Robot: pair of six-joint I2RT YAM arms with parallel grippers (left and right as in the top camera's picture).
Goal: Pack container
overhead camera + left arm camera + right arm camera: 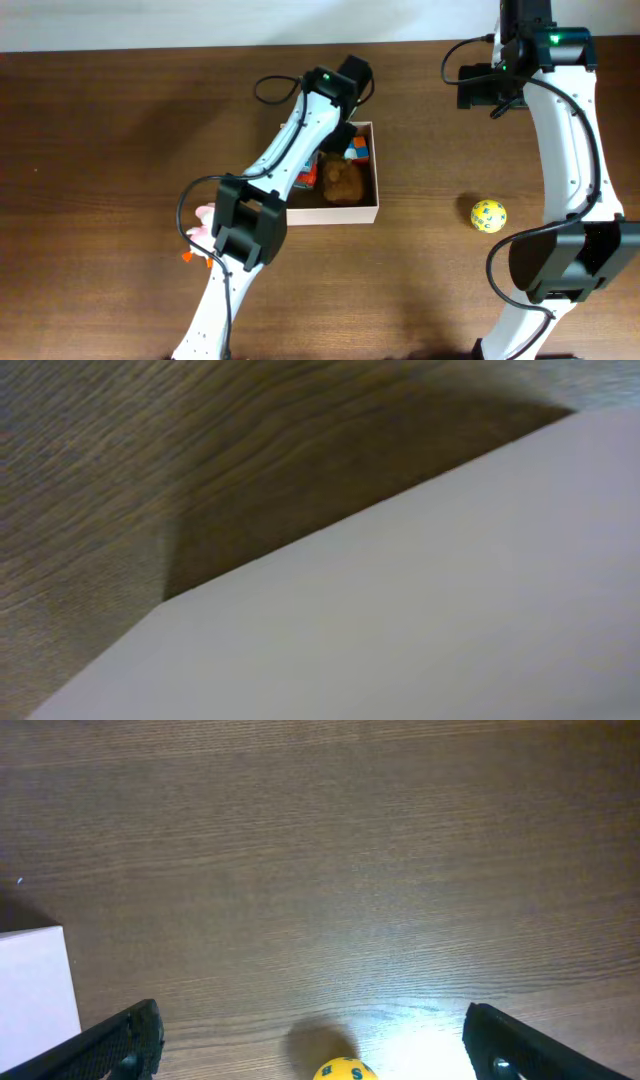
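Right wrist shows right claw (310, 1016) spread wide, holding nothing; left claw (352, 80): cannot tell.

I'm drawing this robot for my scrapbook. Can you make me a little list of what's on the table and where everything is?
box: white walls, open top, middle of the table
inside the box: brown fluffy toy, colorful blocks
ball: yellow, on the table to the right of the box, not touching it
left arm: stretched over the box, its fingers hidden
right fingers: wide apart, holding nothing, over bare table near the ball
by the left arm: a pink thing and an orange bit, too hidden to name
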